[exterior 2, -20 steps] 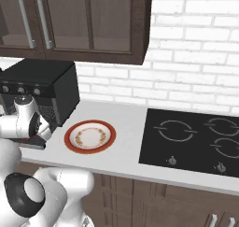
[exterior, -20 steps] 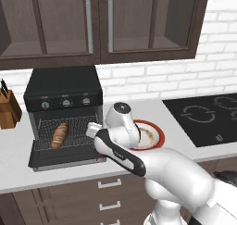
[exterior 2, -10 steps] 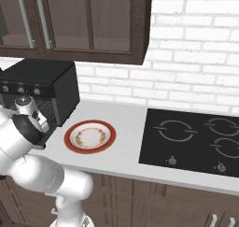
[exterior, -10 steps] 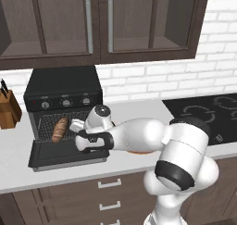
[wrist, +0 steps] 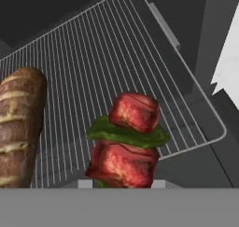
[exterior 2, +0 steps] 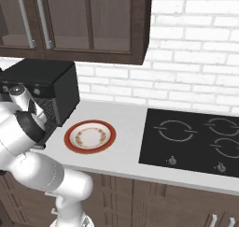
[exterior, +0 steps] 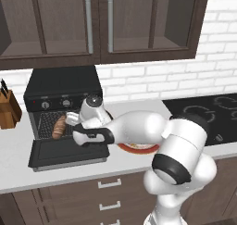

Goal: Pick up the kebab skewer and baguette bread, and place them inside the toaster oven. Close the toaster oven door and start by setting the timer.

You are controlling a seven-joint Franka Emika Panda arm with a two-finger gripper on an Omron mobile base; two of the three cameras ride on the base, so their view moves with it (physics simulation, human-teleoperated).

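Note:
My gripper (wrist: 121,183) is shut on the kebab skewer (wrist: 126,142), whose red chunks and a green slice fill the space between the fingertips. Beneath it lies the wire rack (wrist: 93,58) of the toaster oven (exterior: 62,87). The baguette bread (wrist: 18,128) rests on the rack, left of the skewer in the hand view. In the left base view the hand (exterior: 79,129) hangs at the oven mouth, just right of the baguette bread (exterior: 59,128). The toaster oven door (exterior: 69,152) lies dropped open and flat below the hand.
A red-rimmed plate (exterior 2: 90,136) sits bare on the counter right of the toaster oven (exterior 2: 46,79). A black cooktop (exterior 2: 196,137) lies farther right. A wooden knife block (exterior: 8,112) stands left of the oven. Dark wall cabinets hang overhead.
The arm has swung left from near the plate to the oven opening, carrying the skewer over the open door to above the rack. The baguette has moved deeper into the oven.

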